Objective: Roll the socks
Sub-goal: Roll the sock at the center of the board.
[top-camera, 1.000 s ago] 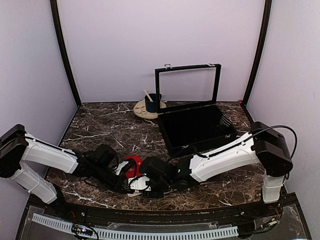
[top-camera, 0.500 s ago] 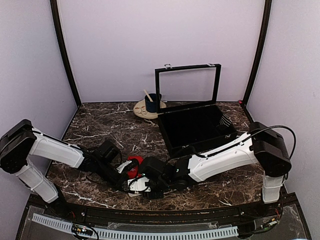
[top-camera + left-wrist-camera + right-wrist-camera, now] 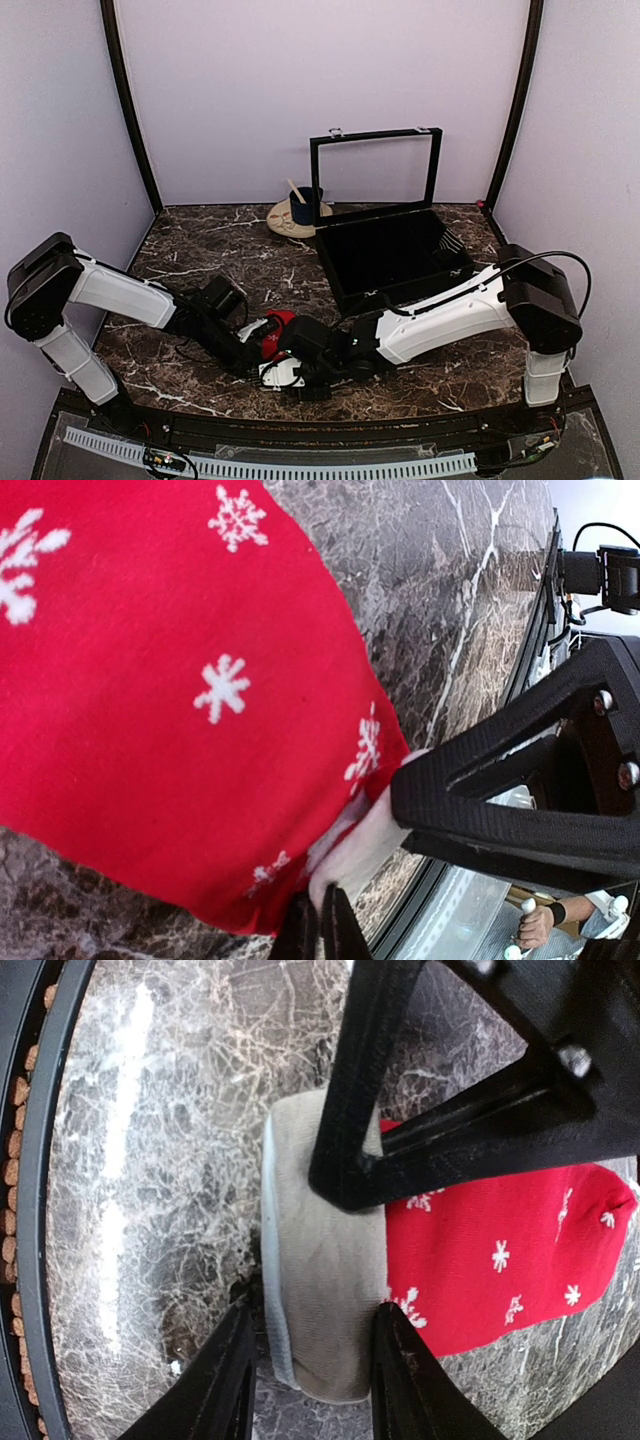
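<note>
The socks lie near the table's front edge, bright red with white snowflakes and a pale cuff. My left gripper comes in from the left. Its tips are shut on the edge of the pale cuff. My right gripper reaches in from the right, with its two fingers on either side of the cuff. The left gripper's black finger crosses over the cuff in the right wrist view. The red toe end lies flat on the marble.
An open black box with its lid raised stands behind the right arm. A dark blue mug sits on a beige plate at the back. The table's front rim runs just below both grippers.
The left arm has swung forward and to the right. The socks have shifted slightly right and away from the front edge. The right gripper has stayed on the cuff.
</note>
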Controlling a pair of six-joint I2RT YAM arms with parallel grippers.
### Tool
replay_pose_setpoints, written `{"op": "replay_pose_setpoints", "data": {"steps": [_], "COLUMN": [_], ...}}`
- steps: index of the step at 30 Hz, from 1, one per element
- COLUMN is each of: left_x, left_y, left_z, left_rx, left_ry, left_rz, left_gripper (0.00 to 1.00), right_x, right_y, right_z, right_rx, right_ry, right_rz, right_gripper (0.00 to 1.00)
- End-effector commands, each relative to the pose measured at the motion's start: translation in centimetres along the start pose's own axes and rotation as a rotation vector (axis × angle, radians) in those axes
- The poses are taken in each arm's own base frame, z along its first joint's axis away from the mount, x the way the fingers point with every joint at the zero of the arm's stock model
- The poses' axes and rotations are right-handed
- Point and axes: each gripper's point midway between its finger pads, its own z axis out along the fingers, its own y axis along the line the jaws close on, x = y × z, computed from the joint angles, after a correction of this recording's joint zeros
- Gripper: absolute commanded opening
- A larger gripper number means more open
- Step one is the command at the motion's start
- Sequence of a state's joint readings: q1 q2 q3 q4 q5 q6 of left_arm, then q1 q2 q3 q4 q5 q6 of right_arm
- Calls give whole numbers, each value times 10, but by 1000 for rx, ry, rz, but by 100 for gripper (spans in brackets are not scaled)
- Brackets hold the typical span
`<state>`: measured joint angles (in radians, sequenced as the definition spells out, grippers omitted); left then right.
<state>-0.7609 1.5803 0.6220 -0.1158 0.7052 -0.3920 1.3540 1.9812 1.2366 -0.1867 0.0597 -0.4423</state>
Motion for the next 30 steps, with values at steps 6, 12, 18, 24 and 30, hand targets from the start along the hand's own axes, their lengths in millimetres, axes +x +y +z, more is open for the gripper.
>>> {"op": "replay_pose_setpoints", "data": {"steps": [6,12,18,24,30], "left_x": [1,1,-8,-25,-40], "left_y": [-2,-7,-1,2,6], "left_z": [-1,0,-7,-26,-47], "left_rx": [11,47,-5,-73,-140], "left_ry": [42,63,22,-105,-264], "left_rz": [17,21,24,34,44], "left_gripper": [0,0,22,39,46], "right_x": [17,28,32,16,3], "right_y": [19,25,30,21,13], "right_z": [11,15,18,10,3], "right_rx": [-63,-85,-126,-193,-287], "right_ry": [66,101,125,63,17], "right_rz": [9,19,71,224,356], "right_gripper": [27,20,3,0,0]}}
